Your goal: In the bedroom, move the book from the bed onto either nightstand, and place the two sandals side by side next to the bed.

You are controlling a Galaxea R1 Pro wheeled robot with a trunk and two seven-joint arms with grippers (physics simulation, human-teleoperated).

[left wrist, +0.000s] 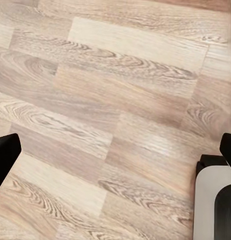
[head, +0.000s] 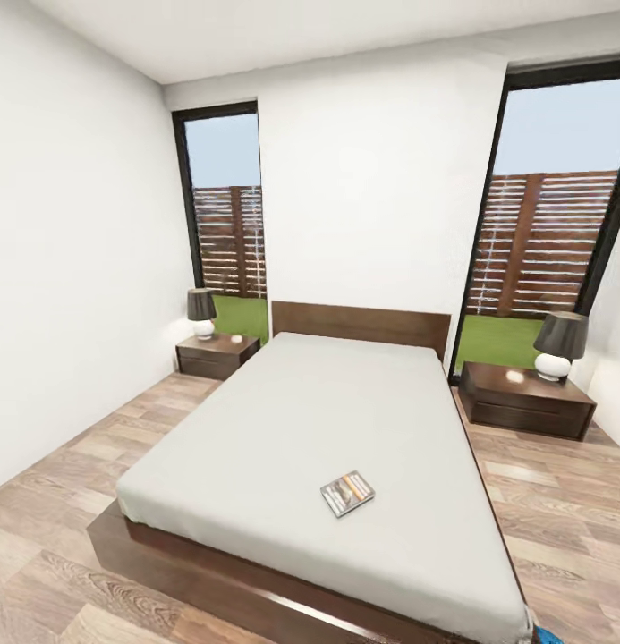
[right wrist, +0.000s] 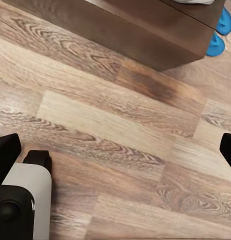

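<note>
Bedroom: bed corner half-hides two blue sandals.

Bright, even daylight from the windows; sharp renders, wide-angle stretch at edges.

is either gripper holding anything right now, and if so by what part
Nothing is held. In both wrist views the fingers stand wide apart over bare wood floor. The book lies on the bed, and the blue sandals sit on the floor by the bed frame.
</note>
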